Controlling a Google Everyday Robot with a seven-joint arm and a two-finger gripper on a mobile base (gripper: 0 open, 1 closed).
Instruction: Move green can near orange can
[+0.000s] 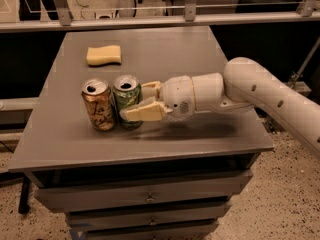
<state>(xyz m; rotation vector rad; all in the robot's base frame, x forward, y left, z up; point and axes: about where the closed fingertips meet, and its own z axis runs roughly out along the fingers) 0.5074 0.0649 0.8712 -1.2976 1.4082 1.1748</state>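
Note:
The green can (pixel 124 95) stands upright on the grey table (pixel 210 134), touching or almost touching the orange can (pixel 100 110) on its left. The orange can is copper-coloured with dark "La" lettering and also stands upright. My gripper (pixel 134 100) reaches in from the right and is opening at the green can. One cream finger (pixel 142 113) crosses the can's front and the other finger (pixel 151 88) lies behind its right side. My white arm (pixel 260 91) stretches off to the right.
A yellow sponge (pixel 104 55) lies at the back left of the table. A metal rail (pixel 165 20) runs behind the table's far edge. Drawers (pixel 145 198) sit under the tabletop. Both cans stand close to the front left edge.

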